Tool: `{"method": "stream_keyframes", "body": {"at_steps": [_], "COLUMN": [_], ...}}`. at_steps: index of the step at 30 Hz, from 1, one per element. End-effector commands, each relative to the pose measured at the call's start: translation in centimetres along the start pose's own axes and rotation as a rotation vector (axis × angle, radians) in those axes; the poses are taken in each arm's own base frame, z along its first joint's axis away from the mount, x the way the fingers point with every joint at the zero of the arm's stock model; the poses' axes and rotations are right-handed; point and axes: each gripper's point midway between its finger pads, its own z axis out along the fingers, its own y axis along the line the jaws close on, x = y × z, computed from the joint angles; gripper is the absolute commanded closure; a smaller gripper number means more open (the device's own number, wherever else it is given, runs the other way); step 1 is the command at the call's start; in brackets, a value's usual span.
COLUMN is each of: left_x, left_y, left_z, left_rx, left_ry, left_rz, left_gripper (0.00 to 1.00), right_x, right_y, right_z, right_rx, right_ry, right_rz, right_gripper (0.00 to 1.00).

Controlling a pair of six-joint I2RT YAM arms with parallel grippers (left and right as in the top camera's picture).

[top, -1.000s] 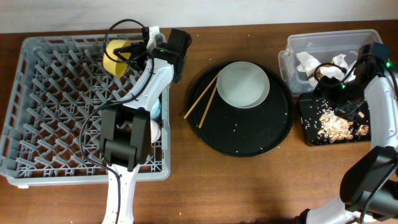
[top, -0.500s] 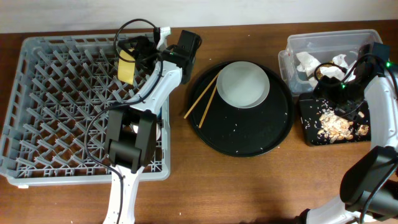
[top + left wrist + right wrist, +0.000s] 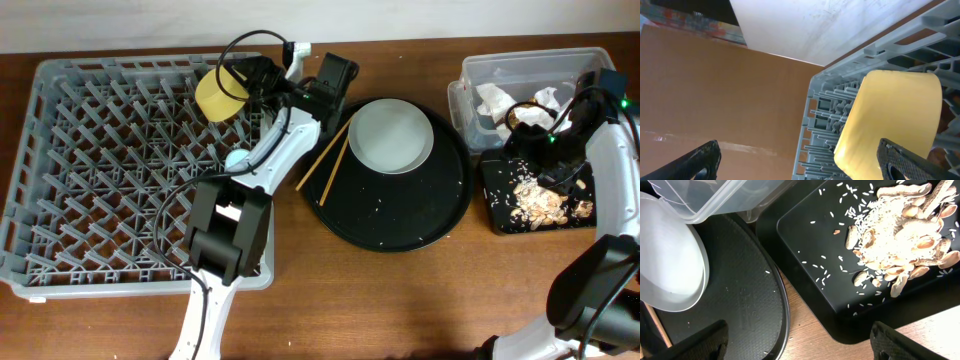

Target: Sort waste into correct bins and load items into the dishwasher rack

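Showing from overhead the yellow bowl [image 3: 221,93] tilted over pegs at the far rim of the dishwasher rack [image 3: 60,150], beside the left gripper [image 3: 252,80], bare lattice open to its left. Left wrist: fingers [image 3: 702,157] spread wide, bowl overlapping one tip, rack edge and table [image 3: 715,90] beyond. Right wrist: right gripper [image 3: 805,342] wide, empty, by a corner of the black tray [image 3: 805,235], food scraps [image 3: 905,225] apart, round tray [image 3: 755,305] rim alongside.
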Motion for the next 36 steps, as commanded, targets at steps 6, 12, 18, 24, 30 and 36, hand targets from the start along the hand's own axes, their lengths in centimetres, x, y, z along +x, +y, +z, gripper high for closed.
{"method": "stream_keyframes", "body": {"at_steps": [6, 12, 18, 24, 30, 36], "left_x": [-1.6, -1.3, 1.5, 3.2, 4.2, 5.1], "left_y": [8.0, 15.2, 4.1, -1.8, -9.9, -16.9], "left_z": [-0.3, -2.9, -23.7, -19.7, -19.2, -18.1], "left_rx": [-0.004, 0.298, 1.655, 1.588, 1.601, 1.593], "left_ry": [-0.015, -0.189, -0.555, -0.300, -0.185, -0.116], "left_rz": [-0.277, -0.292, 0.067, 0.125, 0.225, 0.274], "left_gripper": [0.01, 0.01, 0.01, 0.01, 0.48, 0.47], "right_x": [0.1, 0.1, 0.1, 0.1, 0.3, 0.3], "right_y": [0.1, 0.1, 0.1, 0.1, 0.1, 0.0], "right_z": [-0.3, -0.3, -0.4, -0.3, -0.3, -0.3], "right_rx": [-0.004, -0.004, -0.004, -0.004, -0.001, -0.001], "right_ry": [-0.005, -0.006, -0.006, -0.006, 0.002, 0.003], "right_rz": [0.002, 0.002, 0.002, 0.002, 0.003, 0.003], "right_gripper": [0.09, 0.09, 0.09, 0.08, 0.09, 0.08]}}
